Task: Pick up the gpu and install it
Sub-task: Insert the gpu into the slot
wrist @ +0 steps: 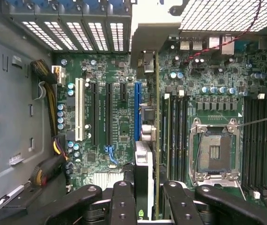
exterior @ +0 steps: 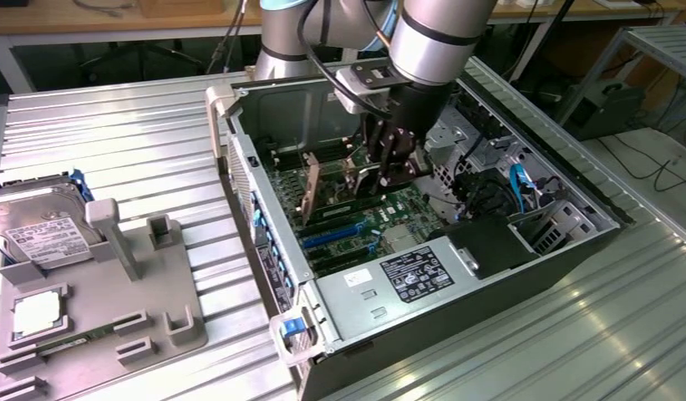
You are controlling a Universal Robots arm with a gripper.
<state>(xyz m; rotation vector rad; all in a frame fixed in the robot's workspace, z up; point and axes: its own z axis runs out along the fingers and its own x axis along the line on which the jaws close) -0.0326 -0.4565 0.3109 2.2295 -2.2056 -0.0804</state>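
Both fingers [wrist: 124, 206] of the gripper [exterior: 388, 171] are closed on the gpu [exterior: 310, 194], which is held up on its edge over the green board [exterior: 409, 213] inside the open computer case [exterior: 566, 251].

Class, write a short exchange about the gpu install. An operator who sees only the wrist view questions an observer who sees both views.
Operator: I see the gripper closed on the gpu, edge-on over the motherboard. What lies outside the case?
Observer: A grey fixture tray lies on the ribbed metal table, at the exterior view's left of the case.
Operator: Is anything on that tray?
Observer: A hard drive with a white label sits at one end of it.
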